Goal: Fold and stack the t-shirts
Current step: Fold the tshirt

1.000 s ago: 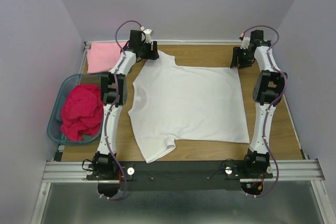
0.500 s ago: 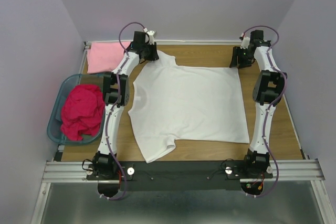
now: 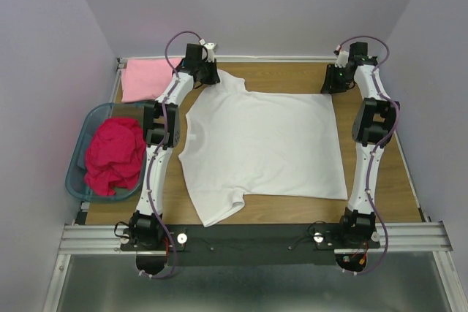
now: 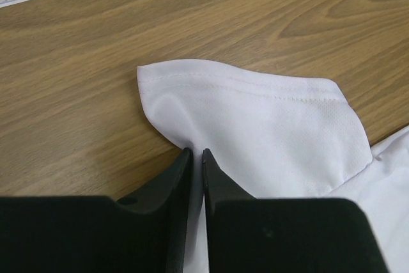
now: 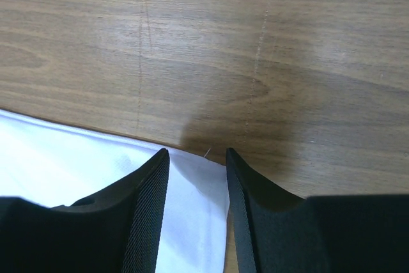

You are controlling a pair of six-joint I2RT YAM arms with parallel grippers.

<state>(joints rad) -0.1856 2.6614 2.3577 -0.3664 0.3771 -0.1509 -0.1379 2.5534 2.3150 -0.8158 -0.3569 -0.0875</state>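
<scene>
The white t-shirt (image 3: 259,144) lies spread flat on the wooden table, its sleeves toward the left. My left gripper (image 3: 207,78) is at the far sleeve (image 4: 255,113). In the left wrist view the left gripper (image 4: 193,153) is shut, with the sleeve's edge pinched between its tips. My right gripper (image 3: 330,87) is at the shirt's far right corner. In the right wrist view its jaws (image 5: 197,153) stand apart astride that white corner (image 5: 192,190), low on the table. A light pink t-shirt (image 3: 146,78) lies folded at the far left. A magenta-red t-shirt (image 3: 113,155) is bunched in the basket.
A teal plastic basket (image 3: 77,180) sits at the table's left edge. Purple walls enclose the table on three sides. A metal rail (image 3: 256,235) with both arm bases runs along the near edge. Bare wood (image 3: 398,173) shows to the right of the shirt.
The left gripper has closed onto the sleeve's edge. The right gripper's jaws have narrowed around the shirt corner. The shirts have not moved.
</scene>
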